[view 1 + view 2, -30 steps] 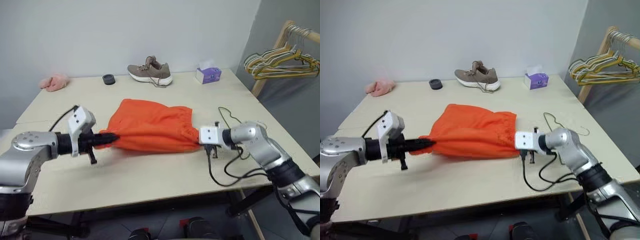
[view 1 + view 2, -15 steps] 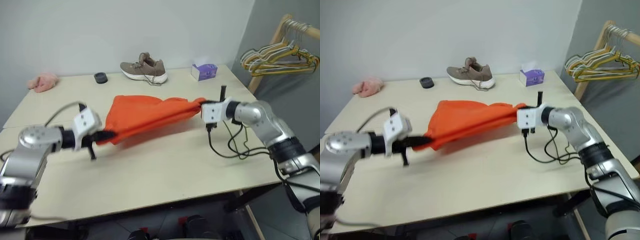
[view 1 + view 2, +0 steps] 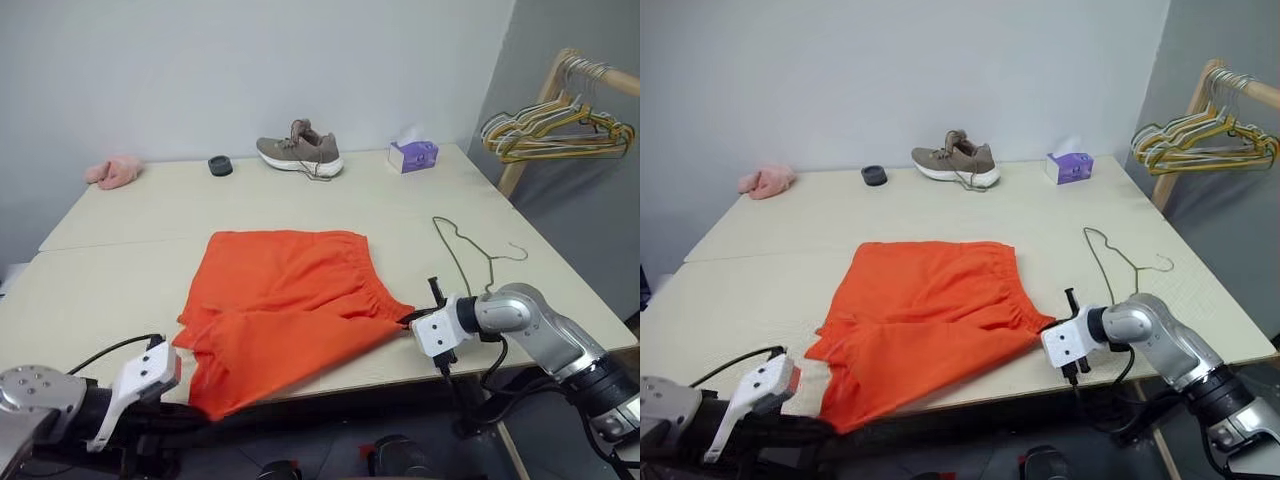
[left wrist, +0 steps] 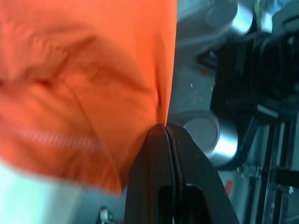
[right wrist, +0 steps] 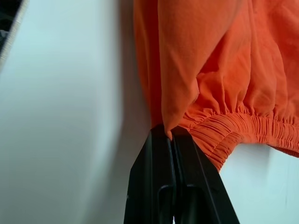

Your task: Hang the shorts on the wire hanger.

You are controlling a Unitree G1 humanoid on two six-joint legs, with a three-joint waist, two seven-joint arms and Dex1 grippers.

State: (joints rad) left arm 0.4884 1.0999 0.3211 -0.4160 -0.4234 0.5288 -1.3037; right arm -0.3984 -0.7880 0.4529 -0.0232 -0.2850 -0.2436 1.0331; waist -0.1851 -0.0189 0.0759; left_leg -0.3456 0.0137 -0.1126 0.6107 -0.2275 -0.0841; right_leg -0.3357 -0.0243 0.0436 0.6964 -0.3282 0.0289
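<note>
Hanging not yet begun. Left gripper [image 4: 164,133] pinches a leg hem of the shorts [image 3: 285,300] over the near table [image 3: 120,270] edge; right gripper [image 5: 170,135] clamps the waistband corner. Shorts lie flat; the wire hanger [image 3: 470,250] lies untouched at the right gripper's twelve o'clock.

Orange shorts [image 3: 285,300] spread flat on table [image 3: 120,270], one leg over the near edge. Right gripper [image 3: 415,320] pinches the waistband corner; left gripper [image 3: 195,412] grips the leg hem at the edge. Wire hanger [image 3: 470,255] lies just beyond the right gripper.
</note>
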